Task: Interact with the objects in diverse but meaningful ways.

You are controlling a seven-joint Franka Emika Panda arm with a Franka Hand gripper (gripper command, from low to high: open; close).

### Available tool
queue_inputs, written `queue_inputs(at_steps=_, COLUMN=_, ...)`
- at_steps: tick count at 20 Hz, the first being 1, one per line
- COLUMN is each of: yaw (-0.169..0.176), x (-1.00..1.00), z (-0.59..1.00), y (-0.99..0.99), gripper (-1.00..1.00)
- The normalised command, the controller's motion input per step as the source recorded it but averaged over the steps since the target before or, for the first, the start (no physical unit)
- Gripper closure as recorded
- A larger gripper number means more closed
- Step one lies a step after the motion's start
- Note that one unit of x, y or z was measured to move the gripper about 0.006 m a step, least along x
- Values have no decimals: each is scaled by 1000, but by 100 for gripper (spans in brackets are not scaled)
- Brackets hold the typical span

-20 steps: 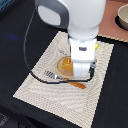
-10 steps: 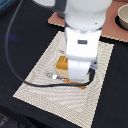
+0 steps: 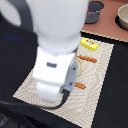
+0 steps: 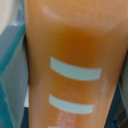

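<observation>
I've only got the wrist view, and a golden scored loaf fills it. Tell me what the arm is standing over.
Observer: The arm is over a striped cloth mat on a dark table.
Operator: Name something else on that mat.
Observer: A yellow packet block lies near the mat's far corner, toward the exterior view's right.
Operator: Report anything off the mat.
Observer: A grey pot stands beyond the mat on a pinkish surface.

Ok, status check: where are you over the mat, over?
Arm low over the mat, fingers hidden. Bread loaf fills the wrist view. Yellow block and orange-handled cutlery lie clear beside.
</observation>
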Motion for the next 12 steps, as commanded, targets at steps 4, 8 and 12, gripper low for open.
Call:
queue_inputs(at_steps=4, yaw=0, x=-360, z=-604, y=-113, gripper=100)
queue_inputs(at_steps=8, yaw=0, x=-203, z=-461, y=206, gripper=100)
queue_inputs(at_steps=12, yaw=0, x=-181, z=-316, y=369, gripper=100)
